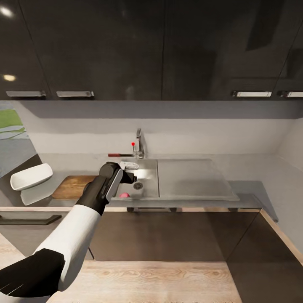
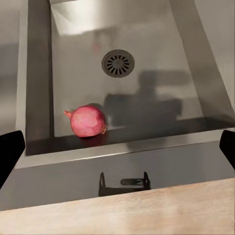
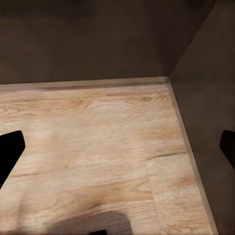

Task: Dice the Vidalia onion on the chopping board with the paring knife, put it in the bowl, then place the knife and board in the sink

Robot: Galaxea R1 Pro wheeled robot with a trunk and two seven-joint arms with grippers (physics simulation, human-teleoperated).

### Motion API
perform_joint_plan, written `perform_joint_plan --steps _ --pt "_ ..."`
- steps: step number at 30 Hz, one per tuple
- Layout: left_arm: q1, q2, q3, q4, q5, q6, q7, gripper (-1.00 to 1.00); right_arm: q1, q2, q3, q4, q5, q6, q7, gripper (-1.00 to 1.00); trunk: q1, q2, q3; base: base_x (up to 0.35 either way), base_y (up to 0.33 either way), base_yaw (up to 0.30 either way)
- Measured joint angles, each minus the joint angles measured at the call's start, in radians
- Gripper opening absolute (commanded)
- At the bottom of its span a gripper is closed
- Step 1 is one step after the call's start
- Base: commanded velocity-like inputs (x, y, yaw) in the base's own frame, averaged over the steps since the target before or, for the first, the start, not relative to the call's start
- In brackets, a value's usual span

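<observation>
left hand (image 2: 117,147) wide open — above onion (image 2: 88,121)

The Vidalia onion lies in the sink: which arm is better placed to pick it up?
The left. The left gripper hangs open over the sink, and its wrist view looks straight down at the Vidalia onion. The right gripper points at the wood floor, away from the basin.

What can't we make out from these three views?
- Vidalia onion: head view, mostly hidden behind the left arm; the left wrist view shows it whole.
- Chopping board: head view, its right end is covered by the left arm.
- Paring knife: head view, too small to make out the blade.
- Left gripper: left wrist view, fingers cut off by the side edges.
- Right gripper: right wrist view, same cut-off, over wood floor.
</observation>
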Motion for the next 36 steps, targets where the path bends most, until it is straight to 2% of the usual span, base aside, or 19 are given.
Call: perform_joint_plan --steps 12,20,30,36 --pt "0.0 -0.001 0.0 0.029 0.0 -0.001 -0.001 1.0 0.0 0.0 0.0 0.002 0.0 0.001 0.0 1.0 0.0 0.0 -0.019 0.01 0.0 0.0" --pt "0.0 -0.001 0.0 0.044 0.0 -0.001 -0.002 1.0 0.0 0.0 0.0 0.002 0.0 0.001 0.0 1.0 0.0 0.0 -0.031 0.176 0.0 0.0" --pt "0.0 -0.001 0.0 0.07 0.0 -0.002 -0.003 1.0 0.0 0.0 0.0 0.002 0.0 0.0 0.0 1.0 0.0 0.0 -0.034 0.054 0.0 0.0" --pt "0.0 -0.001 0.0 0.08 0.0 -0.002 -0.004 1.0 0.0 0.0 0.0 0.003 0.0 0.0 0.0 1.0 -0.001 0.0 -0.036 0.265 0.0 0.0"
